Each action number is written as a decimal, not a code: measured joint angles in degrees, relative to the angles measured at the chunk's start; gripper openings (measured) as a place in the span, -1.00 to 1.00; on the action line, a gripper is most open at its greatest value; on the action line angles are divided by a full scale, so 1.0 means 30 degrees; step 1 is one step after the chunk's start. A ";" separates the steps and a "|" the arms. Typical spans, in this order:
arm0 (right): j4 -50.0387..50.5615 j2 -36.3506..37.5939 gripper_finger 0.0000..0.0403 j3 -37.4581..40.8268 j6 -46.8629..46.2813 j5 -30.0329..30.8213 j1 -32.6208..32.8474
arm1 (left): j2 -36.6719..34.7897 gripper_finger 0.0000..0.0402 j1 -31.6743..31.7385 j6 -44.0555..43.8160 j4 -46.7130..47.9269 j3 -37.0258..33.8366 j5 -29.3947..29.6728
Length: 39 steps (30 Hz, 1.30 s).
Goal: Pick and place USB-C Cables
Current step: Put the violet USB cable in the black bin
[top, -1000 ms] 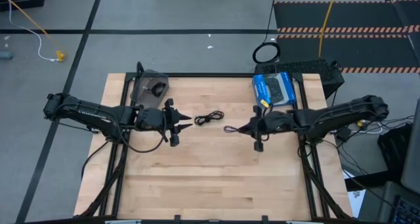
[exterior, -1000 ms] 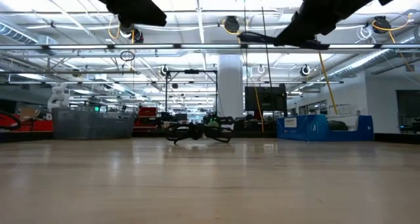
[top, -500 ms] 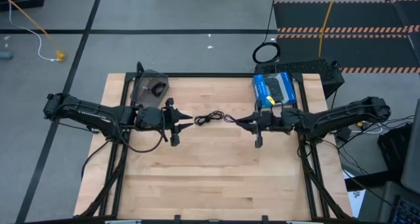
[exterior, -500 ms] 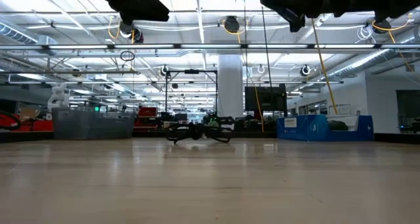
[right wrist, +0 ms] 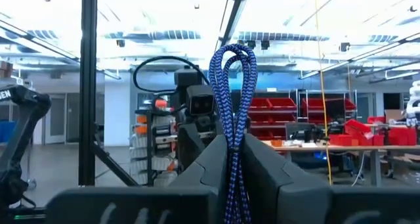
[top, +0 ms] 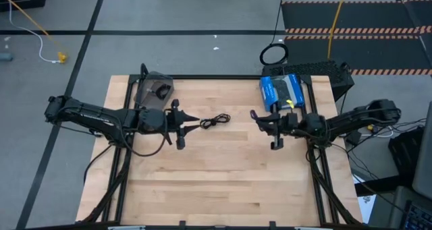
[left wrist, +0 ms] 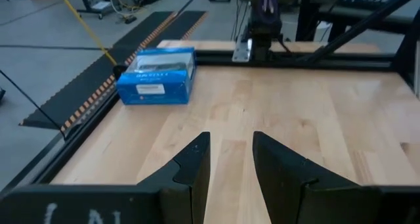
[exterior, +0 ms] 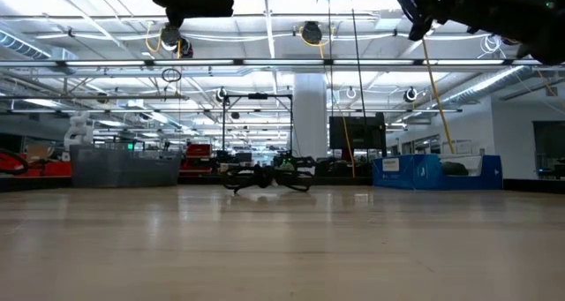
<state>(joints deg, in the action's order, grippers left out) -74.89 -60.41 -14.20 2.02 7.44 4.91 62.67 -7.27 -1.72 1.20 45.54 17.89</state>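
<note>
A black USB-C cable [top: 214, 121] lies loosely coiled on the table between the arms; the low view shows it at mid-table [exterior: 265, 178]. My left gripper [top: 191, 122] hovers open just left of it, above the bare wood [left wrist: 230, 155]. My right gripper [top: 258, 118] is shut on the purple-blue USB-C cable [right wrist: 232, 86], raised above the table's right half. Another black cable [top: 160, 92] rests in a grey tray [top: 150, 83] at the far left corner. My right gripper pinches the purple-blue cable bundle between its two fingers, several strands together, at the bundle's middle [right wrist: 233, 159]. The looped end [right wrist: 232, 56] sticks out past the fingertips toward the left arm. The cable is lifted clear of the table.
A blue box [top: 282, 90] sits at the table's far right corner, close behind my right gripper, also seen in the left wrist view [left wrist: 157, 76]. A black ring-shaped coil [top: 273, 54] lies on the floor beyond the table. Bare wood fills the near half.
My right gripper, shut on the purple-blue cable, has risen higher above the table and drawn back toward the right and far edges, near the blue box. The cable has been lifted higher above the wood. The black cable has stayed where it was.
</note>
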 joint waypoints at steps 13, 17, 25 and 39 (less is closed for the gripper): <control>-0.0634 -0.3699 -0.86 -0.2002 -0.0146 -0.0371 0.0022 | 0.3262 -0.41 0.0000 0.0550 -0.7179 0.0016 0.0000; -0.0555 -0.4943 -0.86 -0.2816 -0.0326 -0.0590 0.0029 | 0.5073 -0.41 0.0007 0.0252 -1.1465 0.0015 -0.1659; -0.0605 -0.6957 -0.86 -0.4363 -0.0578 -0.1746 0.0080 | 0.7304 -0.01 0.0245 -0.0293 -1.6008 0.0015 -0.2824; -0.0567 -0.8906 -0.86 -0.6033 -0.0441 -0.2539 0.0405 | 0.9391 0.30 -0.0093 0.0333 -2.0638 0.0009 -0.3911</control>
<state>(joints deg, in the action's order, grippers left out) -76.59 -87.13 -32.29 0.70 -0.18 6.12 90.85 -7.55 -0.72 -60.71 45.57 6.16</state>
